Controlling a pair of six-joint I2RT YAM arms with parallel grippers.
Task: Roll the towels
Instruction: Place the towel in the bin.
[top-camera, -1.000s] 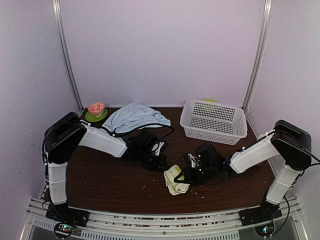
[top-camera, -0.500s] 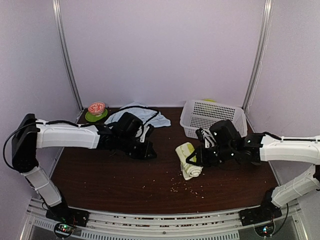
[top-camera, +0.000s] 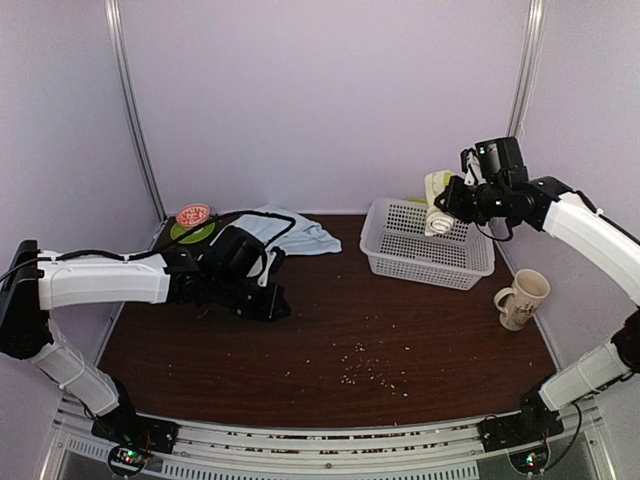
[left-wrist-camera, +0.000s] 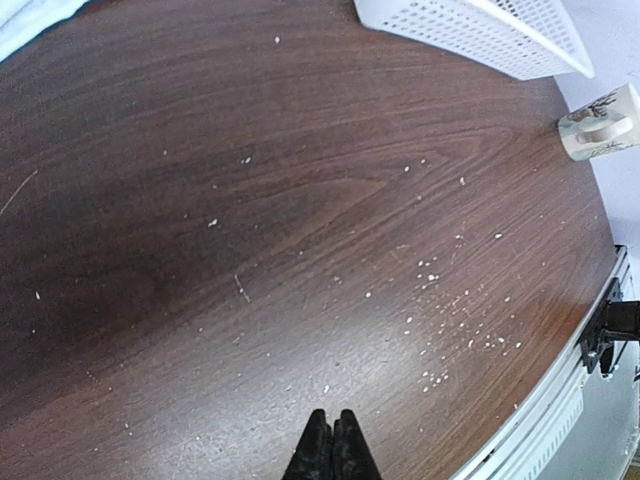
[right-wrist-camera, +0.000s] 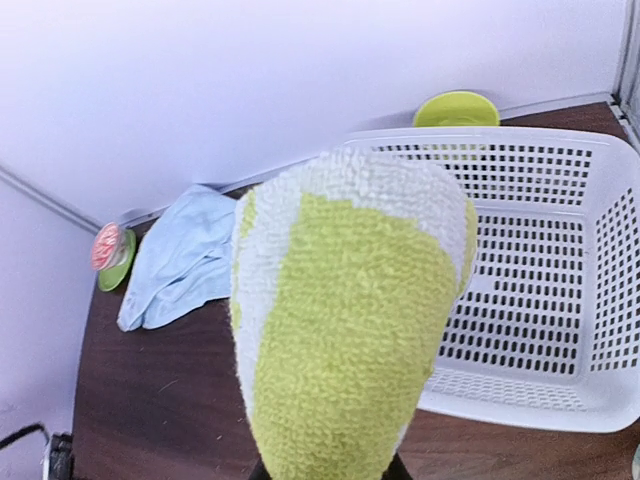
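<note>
My right gripper (top-camera: 447, 205) is shut on the rolled lime-green towel (top-camera: 437, 202) and holds it high above the white basket (top-camera: 428, 244). In the right wrist view the green roll (right-wrist-camera: 350, 330) fills the middle and hides the fingers. The pale-blue towel (top-camera: 290, 230) lies crumpled at the back of the table, partly behind my left arm; it also shows in the right wrist view (right-wrist-camera: 185, 260). My left gripper (top-camera: 275, 308) is shut and empty, low over the bare wood; its fingertips (left-wrist-camera: 331, 455) touch each other.
A white mug (top-camera: 522, 298) stands at the right edge, also in the left wrist view (left-wrist-camera: 600, 120). A red bowl on a green saucer (top-camera: 192, 220) sits at the back left. A green plate (right-wrist-camera: 457, 107) lies behind the basket. Crumbs (top-camera: 365, 365) are scattered on the wood.
My right arm has lifted the green roll from the table up and back, over the basket. My left arm has drawn slightly left and stays shut. The mug is uncovered.
</note>
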